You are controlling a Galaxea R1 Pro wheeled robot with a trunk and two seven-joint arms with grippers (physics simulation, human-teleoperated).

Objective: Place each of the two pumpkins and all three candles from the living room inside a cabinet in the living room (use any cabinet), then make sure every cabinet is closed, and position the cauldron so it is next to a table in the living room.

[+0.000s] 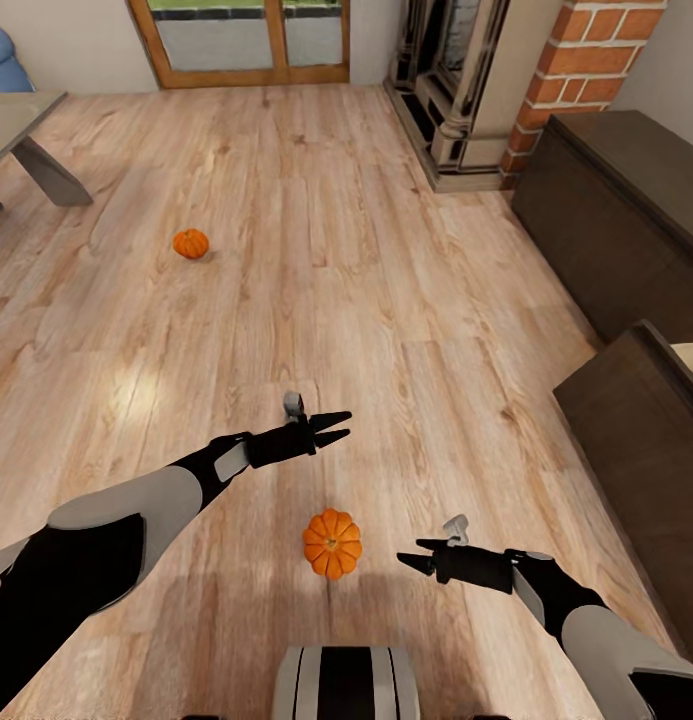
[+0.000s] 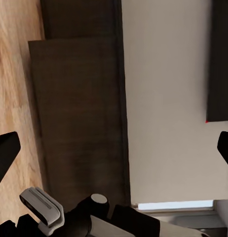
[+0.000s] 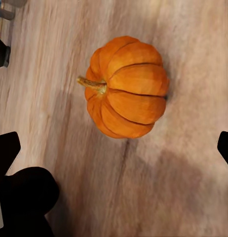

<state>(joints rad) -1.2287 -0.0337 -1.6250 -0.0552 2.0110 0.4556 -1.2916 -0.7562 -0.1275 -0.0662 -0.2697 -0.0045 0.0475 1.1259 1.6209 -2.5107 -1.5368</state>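
One orange ribbed pumpkin (image 1: 332, 543) lies on the plank floor just in front of my base; its stem shows in the right wrist view (image 3: 126, 86). My right gripper (image 1: 408, 552) hovers to its right, open and empty, and the right wrist view (image 3: 114, 148) shows its fingers spread wide short of the pumpkin. My left gripper (image 1: 346, 424) is open and empty above the floor, beyond the pumpkin. A second pumpkin (image 1: 191, 243) sits farther off on the left. The dark brown cabinet (image 1: 626, 215) runs along the right wall and also appears in the left wrist view (image 2: 79, 113). No candles or cauldron are in sight.
The grey-topped table (image 1: 21, 125) with an angled leg stands at the far left, a blue sofa (image 1: 1, 60) behind it. The brick fireplace (image 1: 576, 70) is at the back right. A nearer part of the cabinet (image 1: 631, 430) juts out close to my right arm.
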